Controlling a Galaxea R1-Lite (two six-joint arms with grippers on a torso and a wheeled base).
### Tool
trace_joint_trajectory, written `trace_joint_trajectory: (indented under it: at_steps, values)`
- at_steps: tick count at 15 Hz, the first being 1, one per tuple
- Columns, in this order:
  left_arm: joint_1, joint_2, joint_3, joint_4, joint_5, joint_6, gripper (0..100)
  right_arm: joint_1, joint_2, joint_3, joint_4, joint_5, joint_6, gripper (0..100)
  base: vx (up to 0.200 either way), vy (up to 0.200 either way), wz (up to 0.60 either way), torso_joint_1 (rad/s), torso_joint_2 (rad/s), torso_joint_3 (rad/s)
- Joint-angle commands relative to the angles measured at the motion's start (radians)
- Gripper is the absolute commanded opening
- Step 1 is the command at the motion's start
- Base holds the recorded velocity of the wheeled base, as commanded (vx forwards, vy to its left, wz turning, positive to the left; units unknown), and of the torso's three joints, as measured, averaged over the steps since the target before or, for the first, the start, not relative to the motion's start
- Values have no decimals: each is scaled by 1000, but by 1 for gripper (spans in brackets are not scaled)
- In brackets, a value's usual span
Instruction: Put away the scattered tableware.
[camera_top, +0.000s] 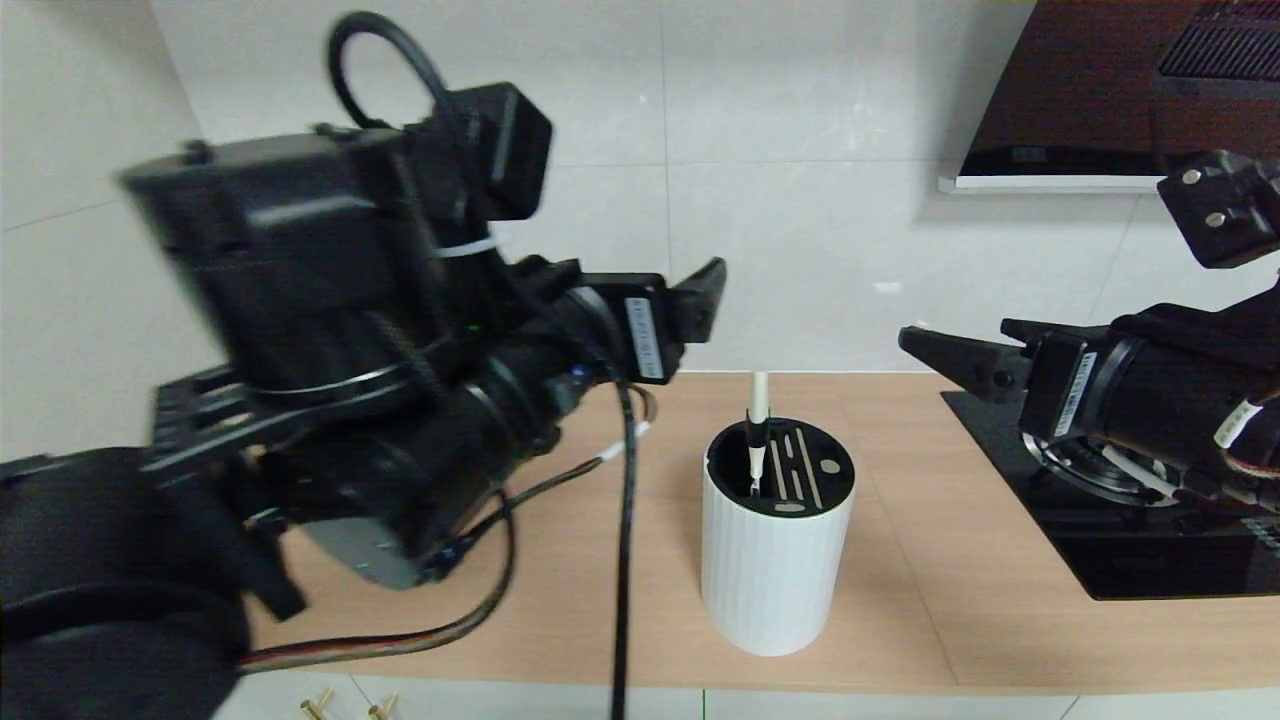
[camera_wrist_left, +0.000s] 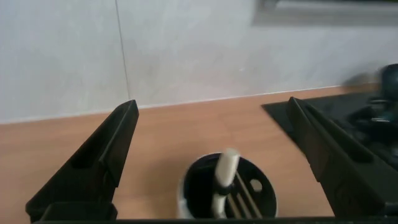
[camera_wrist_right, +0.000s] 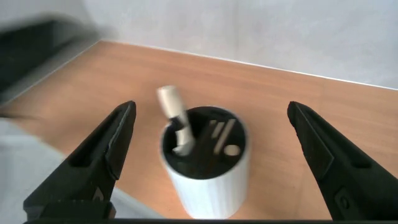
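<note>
On the wooden counter (camera_top: 920, 560), near its middle, a white ribbed holder (camera_top: 775, 570) with a black slotted top is seen standing upright. A utensil with a pale handle (camera_top: 758, 400) is lodged in one of the far-left openings of that top. Its handle rises above the rim, and its working end is hidden inside. To the right of the holder, a black cooktop (camera_top: 1130, 540) is set into the counter, and a dark range hood (camera_top: 1100, 90) is mounted on the tiled wall (camera_top: 800, 150) above it.

The left gripper (camera_wrist_left: 211, 104) is held in the air to the left of the holder and higher than it. Its jaws are spread wide and nothing is held between them. From its wrist, the holder and the pale handle are seen below, between the two fingers.

The right gripper (camera_wrist_right: 210, 107) is held above the left edge of the cooktop, pointed left toward the holder. Its jaws are likewise set wide apart and are empty. Neither gripper is touching the holder or the utensil.
</note>
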Motion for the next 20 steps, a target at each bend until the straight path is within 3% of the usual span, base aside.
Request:
trace_joint_trajectory:
  at_steps: [1,2,4,5,8,10,11,12,15,17,19,20]
  values:
    - [60,-351,207,59,-47,2,100,-51,-64,61,-3,-2,-1,100,0,0,0,0,0,0]
    - [102,-457,271,104,-49,4,100,-80,-101,98,-6,-2,-10,100,0,0,0,0,0,0]
    - [254,-641,366,211,-78,7,100,-182,-275,242,-4,9,-44,100,0,0,0,0,0,0]
    - [304,-733,403,254,-89,1,100,-203,-356,291,1,12,-53,100,0,0,0,0,0,0]
    - [409,-988,461,444,-110,9,100,-249,-603,412,40,27,-59,100,0,0,0,0,0,0]
    - [473,-1141,466,592,-139,9,100,-275,-787,440,177,21,-70,100,0,0,0,0,0,0]
    - [527,-1246,469,682,-161,9,100,-349,-913,441,300,26,-71,100,0,0,0,0,0,0]
    - [551,-1321,470,744,-182,9,100,-410,-1002,443,379,35,-73,100,0,0,0,0,0,0]
    - [614,-1507,495,888,-248,10,100,-465,-1236,448,599,108,-71,100,0,0,0,0,0,0]
    - [646,-1502,513,868,-182,-2,100,-479,-1227,480,583,55,-73,100,0,0,0,0,0,0]
    - [725,-1502,550,845,-176,12,100,-539,-1229,511,542,38,-91,100,0,0,0,0,0,0]
    - [729,-1502,555,840,-175,10,100,-551,-1232,518,540,39,-93,100,0,0,0,0,0,0]
